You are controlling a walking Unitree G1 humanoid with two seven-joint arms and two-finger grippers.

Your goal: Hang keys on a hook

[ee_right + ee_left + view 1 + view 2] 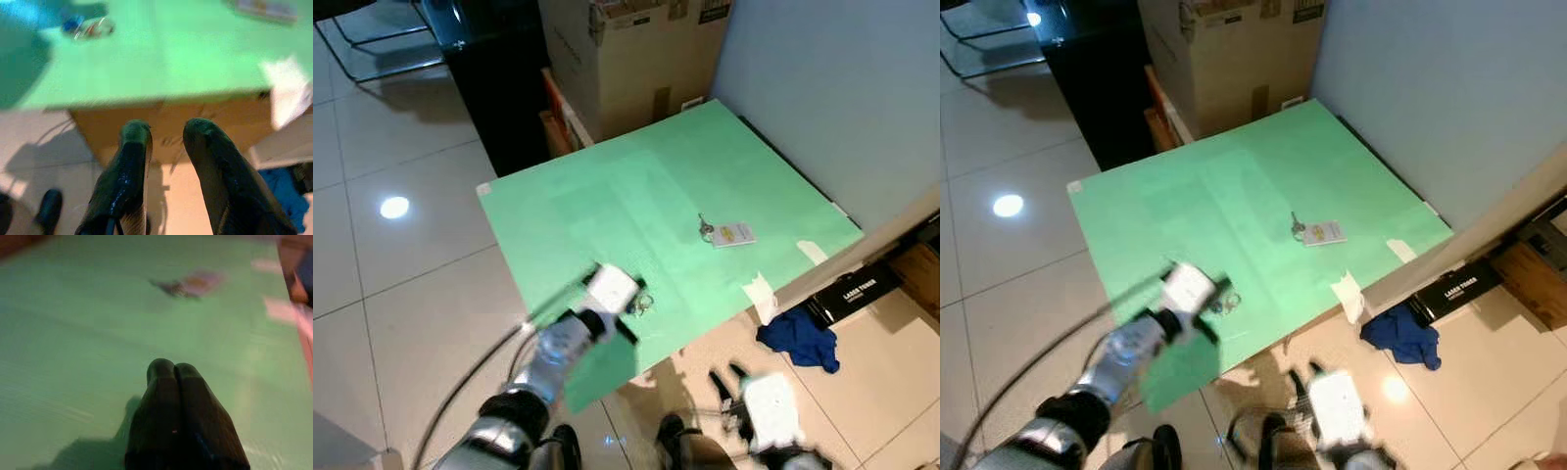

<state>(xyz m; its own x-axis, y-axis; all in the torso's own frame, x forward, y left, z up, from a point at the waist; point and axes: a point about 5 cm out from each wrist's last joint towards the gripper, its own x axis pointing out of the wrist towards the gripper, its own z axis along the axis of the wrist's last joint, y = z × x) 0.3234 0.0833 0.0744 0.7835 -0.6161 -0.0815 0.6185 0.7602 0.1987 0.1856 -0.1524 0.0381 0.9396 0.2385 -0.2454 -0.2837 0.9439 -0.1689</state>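
right now the keys [708,231] lie on the green board [607,206] beside a white tag [733,235], near its far right part. the left gripper [168,374] hovers over the board's near edge, its fingers pressed together with nothing between them. just beside it sits a second small bunch of rings [640,303]. the right gripper [166,132] hovers in front of the board's front edge over the tiled floor [391,274], fingers spread apart. a blue cloth [800,338] lies crumpled on the floor.
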